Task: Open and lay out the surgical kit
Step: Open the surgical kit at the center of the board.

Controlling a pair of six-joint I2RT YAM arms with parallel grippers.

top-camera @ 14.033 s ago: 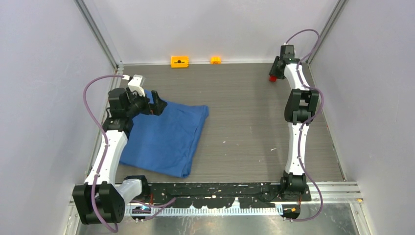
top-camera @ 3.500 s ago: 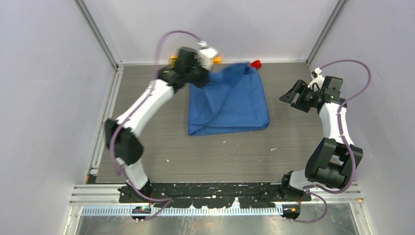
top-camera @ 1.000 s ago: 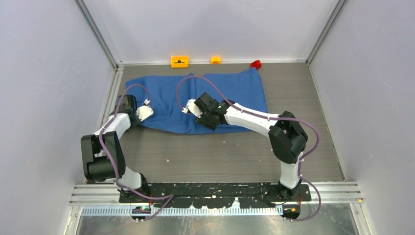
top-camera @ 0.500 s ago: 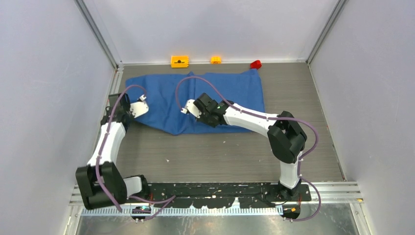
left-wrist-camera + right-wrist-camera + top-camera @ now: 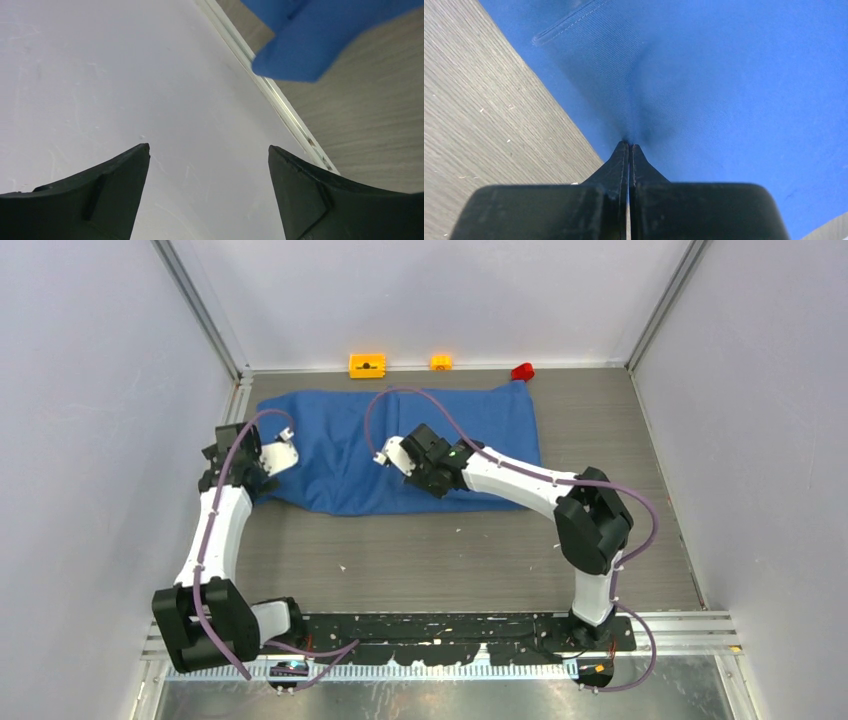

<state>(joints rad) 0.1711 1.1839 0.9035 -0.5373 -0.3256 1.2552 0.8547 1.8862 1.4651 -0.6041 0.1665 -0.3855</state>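
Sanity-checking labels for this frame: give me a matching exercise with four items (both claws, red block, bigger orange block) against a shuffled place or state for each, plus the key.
Items
1. left claw
2. right claw
3. red block
4. larger orange block

Place or state
a. at the back edge, by the far right corner of the blue cloth
b. shut, pinching a fold of the cloth
c. open, holding nothing, at the cloth's left end
d. at the back wall, left of the smaller orange block

Pairs: 1-c, 2-b, 3-a, 4-d
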